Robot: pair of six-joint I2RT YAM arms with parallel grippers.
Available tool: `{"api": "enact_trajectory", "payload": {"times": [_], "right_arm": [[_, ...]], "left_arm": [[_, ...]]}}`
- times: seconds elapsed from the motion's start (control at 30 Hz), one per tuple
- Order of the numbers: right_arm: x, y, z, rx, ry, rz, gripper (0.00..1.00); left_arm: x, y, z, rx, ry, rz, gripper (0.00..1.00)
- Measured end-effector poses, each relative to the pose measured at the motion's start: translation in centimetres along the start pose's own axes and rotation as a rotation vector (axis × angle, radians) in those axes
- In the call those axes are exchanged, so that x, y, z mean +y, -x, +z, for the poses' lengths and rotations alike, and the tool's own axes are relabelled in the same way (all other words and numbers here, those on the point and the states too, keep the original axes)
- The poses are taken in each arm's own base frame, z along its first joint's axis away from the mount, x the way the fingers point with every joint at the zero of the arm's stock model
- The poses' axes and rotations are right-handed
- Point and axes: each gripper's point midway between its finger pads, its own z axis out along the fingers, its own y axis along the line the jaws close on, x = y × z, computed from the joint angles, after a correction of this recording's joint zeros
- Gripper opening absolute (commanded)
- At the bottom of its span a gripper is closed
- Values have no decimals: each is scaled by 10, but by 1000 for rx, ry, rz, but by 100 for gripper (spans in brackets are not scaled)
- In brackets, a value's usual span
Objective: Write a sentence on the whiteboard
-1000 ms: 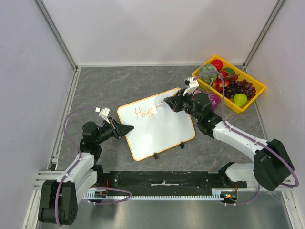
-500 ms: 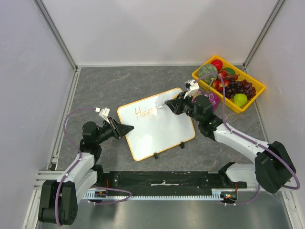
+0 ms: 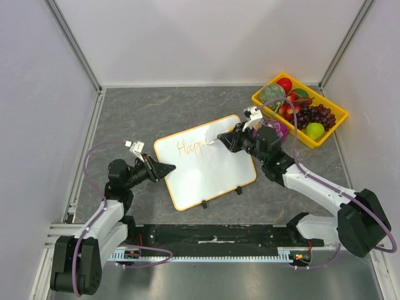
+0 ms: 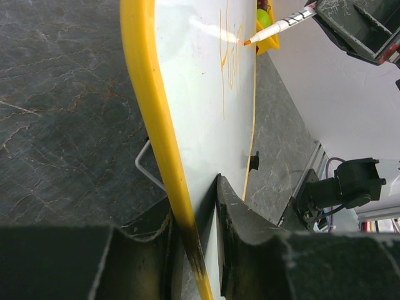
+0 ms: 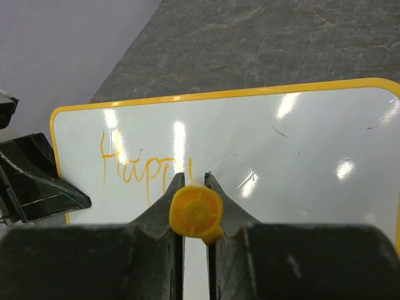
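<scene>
Grey marbled worktop [image 3: 156, 109] carries the whiteboard [image 3: 212, 172]; our left claw [image 3: 169, 169] pinches its rim, our right claw [image 3: 222, 139] grips a marker [image 5: 196, 214], tip at the sentence [image 3: 190, 148], "Happ".

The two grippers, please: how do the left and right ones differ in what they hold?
The left gripper clamps the whiteboard by its yellow rim; the right gripper pinches a marker. The left sits at the board's edge, the right reaches over its face. Both are shut on something.
</scene>
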Motion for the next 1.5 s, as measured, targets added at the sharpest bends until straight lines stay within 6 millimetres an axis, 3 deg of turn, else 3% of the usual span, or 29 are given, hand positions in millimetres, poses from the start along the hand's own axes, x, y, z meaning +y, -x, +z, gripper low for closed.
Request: {"api": "enact_trajectory", "payload": {"times": [0.47,0.67,0.9,1.33,1.5], "right_arm": [[11,44,9,-97,-4,-9,0],[0,26,23,-58,-27,-1,0],[0,27,25,-64,-24,1,0],[8,41,5,-113,-12,-6,0],[2,33,4,-99,-31,-7,0]], "left_arm": [[0,0,0,0,0,1,2],[0,0,0,0,0,0,2],[0,0,0,1,0,-1,2],[0,0,0,1,-2,0,2],[0,0,0,1,-2,0,2]]}}
